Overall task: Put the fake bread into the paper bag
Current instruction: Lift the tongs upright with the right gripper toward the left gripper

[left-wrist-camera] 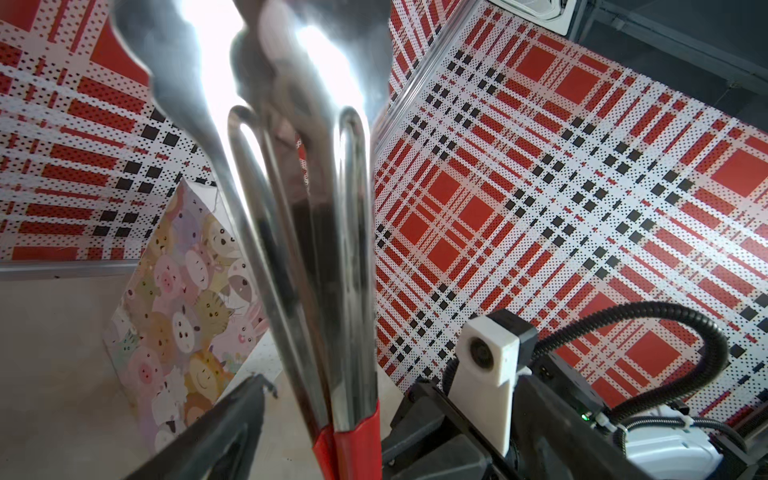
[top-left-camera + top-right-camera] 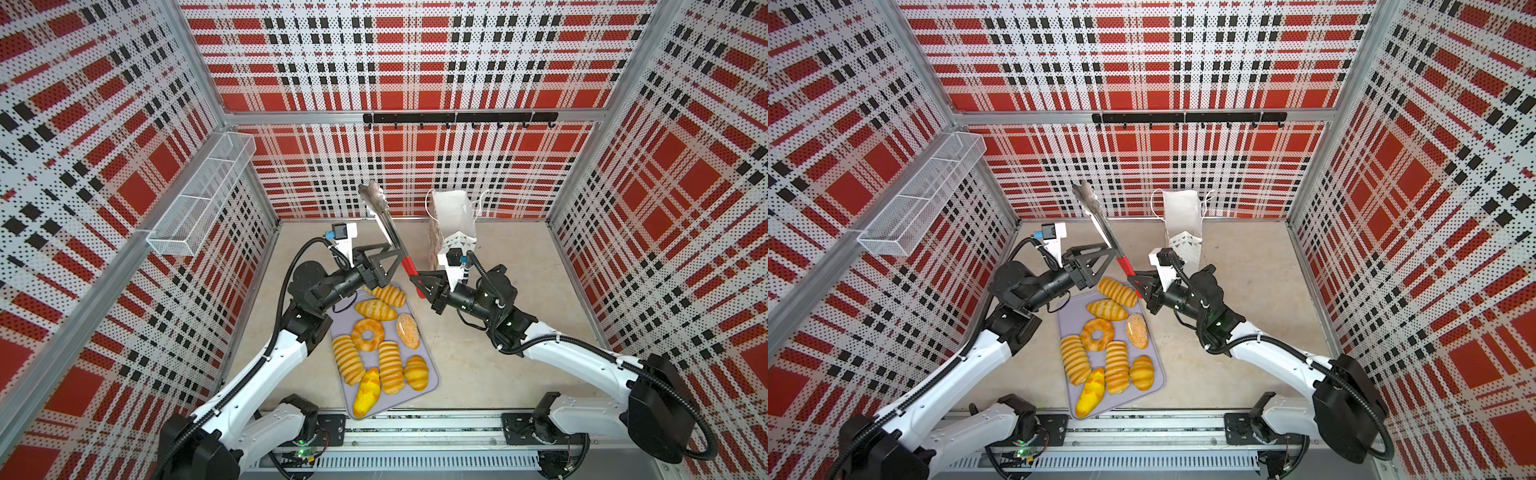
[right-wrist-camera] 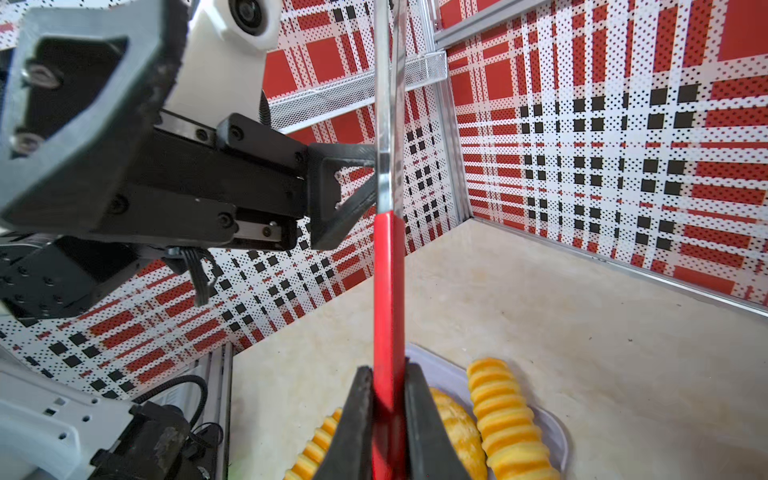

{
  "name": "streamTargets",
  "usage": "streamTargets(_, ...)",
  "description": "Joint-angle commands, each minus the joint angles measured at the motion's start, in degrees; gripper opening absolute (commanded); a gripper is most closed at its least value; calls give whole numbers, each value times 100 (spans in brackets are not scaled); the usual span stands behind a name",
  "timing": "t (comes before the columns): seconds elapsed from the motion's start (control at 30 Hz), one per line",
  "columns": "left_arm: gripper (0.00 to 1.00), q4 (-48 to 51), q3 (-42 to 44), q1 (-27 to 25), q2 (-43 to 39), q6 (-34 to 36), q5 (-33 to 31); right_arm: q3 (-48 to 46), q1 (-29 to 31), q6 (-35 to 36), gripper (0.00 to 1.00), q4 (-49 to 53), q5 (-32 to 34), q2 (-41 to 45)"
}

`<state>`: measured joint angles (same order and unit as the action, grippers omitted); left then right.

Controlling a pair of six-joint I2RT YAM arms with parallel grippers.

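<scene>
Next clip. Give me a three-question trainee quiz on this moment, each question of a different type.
1. How many breads lie on the tray?
2. The right gripper is shut on: A) the doughnut, B) the red handle of the tongs, C) the bag.
3. True or false: the left gripper is shut.

Key: 1. Eight. 2. B. 3. False; its fingers stand open on either side of the tongs.
</scene>
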<state>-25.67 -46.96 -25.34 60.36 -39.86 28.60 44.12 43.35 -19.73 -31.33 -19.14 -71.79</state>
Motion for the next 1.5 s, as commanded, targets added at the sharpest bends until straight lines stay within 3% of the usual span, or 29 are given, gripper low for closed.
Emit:
streamTargets(0.0, 94, -188, -197, -52, 188, 92, -73, 215, 6, -209, 8, -458, -68, -70)
streamTargets(0.47, 84, -671, -670, -170, 768, -9, 118, 382, 6, -503, 21, -683, -237, -178)
streamTargets(0.67, 71, -1035, -801, -201, 1107, -133, 263, 399, 7, -530, 18, -675, -180, -221)
streamTargets(0.93, 63, -1256, -1061, -262, 1413, -161, 559, 335, -105, -777, 16, -1165, -70, -263)
streamTargets(1.0, 64, -1262, -1106, -265, 1452, -172, 595, 265, -196, -1023, 15, -1490, -79, -312)
streamTargets(1.17, 78, -1265, -1044, -261, 1365, -56, 594, 80, -583, -2043, 11, -2444, -342, -555)
streamTargets(1.47, 78, -1241, -1386, -253, 1707, 24, 801, 6, -739, -2140, 10, -2826, -532, -603)
